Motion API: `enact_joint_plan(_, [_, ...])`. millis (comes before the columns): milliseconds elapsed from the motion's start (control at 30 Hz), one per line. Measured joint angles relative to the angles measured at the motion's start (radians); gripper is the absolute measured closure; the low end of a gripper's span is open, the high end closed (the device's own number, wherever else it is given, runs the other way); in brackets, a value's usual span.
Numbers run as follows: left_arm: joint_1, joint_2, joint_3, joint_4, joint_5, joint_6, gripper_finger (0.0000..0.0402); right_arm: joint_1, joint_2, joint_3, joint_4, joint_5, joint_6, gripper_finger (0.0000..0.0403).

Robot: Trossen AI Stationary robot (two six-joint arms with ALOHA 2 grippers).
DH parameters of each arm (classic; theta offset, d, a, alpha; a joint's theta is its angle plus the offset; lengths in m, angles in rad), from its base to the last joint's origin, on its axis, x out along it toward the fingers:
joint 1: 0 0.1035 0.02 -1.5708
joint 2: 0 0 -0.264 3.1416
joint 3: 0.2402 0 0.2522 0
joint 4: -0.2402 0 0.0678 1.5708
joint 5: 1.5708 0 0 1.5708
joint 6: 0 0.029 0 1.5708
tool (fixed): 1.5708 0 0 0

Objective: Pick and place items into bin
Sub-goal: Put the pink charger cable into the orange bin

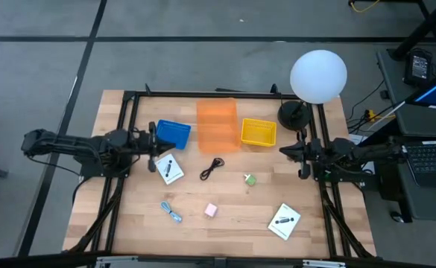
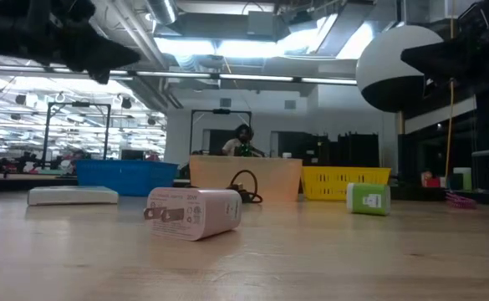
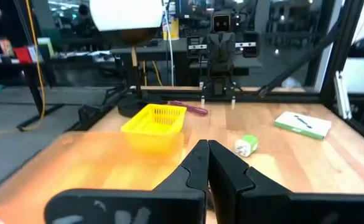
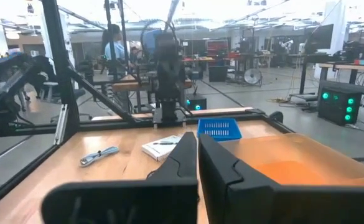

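Note:
Loose items lie flat on the wooden table: a white card [image 1: 170,168], a black cable [image 1: 212,167], a green piece [image 1: 250,179], a pink piece [image 1: 211,211], a blue cable piece [image 1: 171,212] and a second white card [image 1: 284,221]. A reddish cable [image 3: 191,108] lies beyond the yellow bin. My left gripper [image 1: 156,141] [image 3: 207,144] hovers shut by the blue bin [image 1: 173,132]. My right gripper [image 1: 283,151] [image 4: 197,137] hovers shut beside the yellow bin [image 1: 258,132]. Neither touches anything.
An orange bin [image 1: 217,124] stands between the blue and yellow ones along the far side. A white globe lamp [image 1: 318,76] on a black base stands at the far right corner. Black frame rails [image 1: 128,126] run along the table's left, right and far sides. A person shows in the room behind.

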Motion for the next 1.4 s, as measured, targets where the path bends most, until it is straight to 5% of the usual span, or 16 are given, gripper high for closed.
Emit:
enact_joint_plan(300, [0.000,0.089,0.065,-0.004,-0.001,0.038,0.0398,0.000,0.088,0.018,0.064,0.011,0.044,0.0402])
enact_joint_plan(667, [0.000,0.099,0.065,-0.005,-0.001,0.032,0.0398,0.000,0.343,0.219,-0.039,0.045,0.060,0.0403])
enact_joint_plan(1000, [0.000,0.099,0.065,-0.005,-0.008,0.052,0.0398,0.000,0.568,0.452,-0.457,0.113,0.361,0.0403])
enact_joint_plan(1400, [0.000,0.098,0.065,-0.004,-0.145,0.058,0.0398,0.000,0.761,0.619,-0.948,0.114,0.807,0.0403])
